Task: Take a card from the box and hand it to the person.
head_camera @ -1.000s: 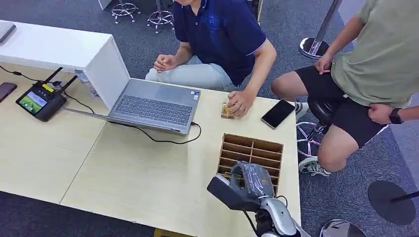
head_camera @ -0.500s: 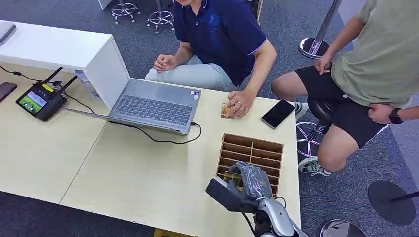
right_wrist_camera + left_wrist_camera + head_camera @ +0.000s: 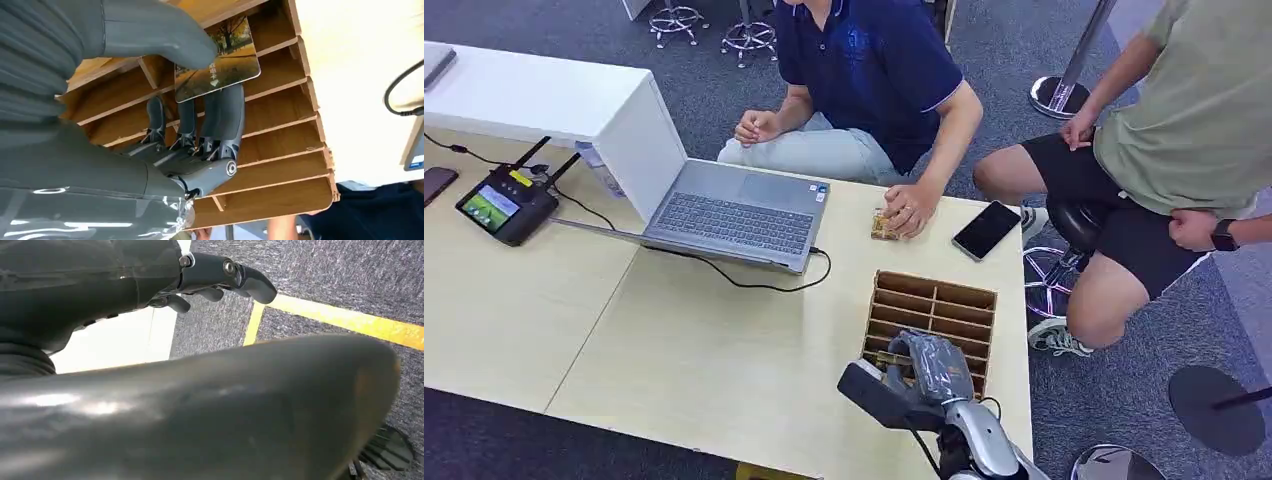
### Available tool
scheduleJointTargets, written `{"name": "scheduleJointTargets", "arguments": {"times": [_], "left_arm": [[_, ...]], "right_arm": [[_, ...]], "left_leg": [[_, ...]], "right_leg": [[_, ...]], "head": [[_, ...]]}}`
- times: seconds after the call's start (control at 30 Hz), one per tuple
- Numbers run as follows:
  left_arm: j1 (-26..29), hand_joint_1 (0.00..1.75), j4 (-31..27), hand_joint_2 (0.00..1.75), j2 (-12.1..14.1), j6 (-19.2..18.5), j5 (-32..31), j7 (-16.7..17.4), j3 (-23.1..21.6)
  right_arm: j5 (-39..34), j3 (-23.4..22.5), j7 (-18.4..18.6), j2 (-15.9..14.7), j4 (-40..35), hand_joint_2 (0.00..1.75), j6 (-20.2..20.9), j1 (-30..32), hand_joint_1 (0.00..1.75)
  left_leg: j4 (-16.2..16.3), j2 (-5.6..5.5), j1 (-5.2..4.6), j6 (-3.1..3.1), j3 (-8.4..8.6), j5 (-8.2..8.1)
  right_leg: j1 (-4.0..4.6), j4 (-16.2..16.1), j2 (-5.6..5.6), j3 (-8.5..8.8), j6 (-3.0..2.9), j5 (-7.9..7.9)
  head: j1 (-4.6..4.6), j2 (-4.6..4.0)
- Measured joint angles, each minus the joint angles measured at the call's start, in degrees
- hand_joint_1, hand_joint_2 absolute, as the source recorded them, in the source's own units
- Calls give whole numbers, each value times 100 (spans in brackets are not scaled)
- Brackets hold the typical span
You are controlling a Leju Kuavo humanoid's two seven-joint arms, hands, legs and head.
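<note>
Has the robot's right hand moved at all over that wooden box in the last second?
Yes, slightly. The right hand has drifted toward the robot and a bit left, measured against the box, pinching a card.

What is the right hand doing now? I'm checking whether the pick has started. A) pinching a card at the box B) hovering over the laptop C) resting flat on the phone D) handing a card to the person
A: in the right wrist view the right hand pinches a card between thumb and fingers, over the slots of the box.
</note>
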Motion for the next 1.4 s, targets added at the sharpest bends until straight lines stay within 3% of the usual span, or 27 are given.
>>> {"name": "scheduleJointTargets", "arguments": {"times": [0.27,0.37,0.6,0.7,0.73,0.87,1.0,1.17,1.4], "left_arm": [[0,0,0,0,-13,-4,2,-5,0],[0,0,0,0,-13,-68,107,-44,2],[3,0,0,0,-15,-136,557,-376,24],[6,0,0,0,-15,-232,887,-592,102],[8,0,0,175,-15,-260,1028,-683,162],[14,0,0,175,-22,-430,1554,-1080,452],[19,0,0,175,-22,-437,1648,-1299,713],[29,0,4,175,-22,-323,1735,-1355,951],[41,0,13,175,-22,-273,1696,-1316,1117]], "right_arm": [[4,11,46,0,0,175,46,-12,117],[11,11,57,0,0,175,61,-18,134],[35,13,98,-7,0,175,94,-23,150],[81,15,107,-9,0,175,94,-18,175],[92,15,109,-9,0,175,94,-17,175],[103,15,124,-11,0,175,105,-8,175],[133,15,118,-22,0,175,76,10,175],[203,11,-31,-37,-11,175,-223,41,175],[173,-92,-374,-57,-319,175,-940,-131,175]], "left_leg": [[0,0,0,0,0,0],[0,0,0,0,0,0],[0,0,0,0,1,0],[0,0,0,0,1,0],[0,0,0,0,1,0],[0,0,0,-1,1,0],[0,0,0,-1,1,0],[0,0,0,-1,0,0],[0,0,0,-1,-1,1]], "right_leg": [[0,0,0,1,0,0],[0,0,0,1,0,0],[0,0,0,0,0,0],[0,0,0,0,0,0],[0,0,0,0,0,0],[0,0,0,0,0,0],[0,0,1,0,0,0],[0,0,1,0,0,0],[0,1,1,0,0,1]], "head": [[-2,0],[-2,0],[0,0],[0,0],[-2,0],[-2,0],[0,0],[-2,0],[0,0]]}}
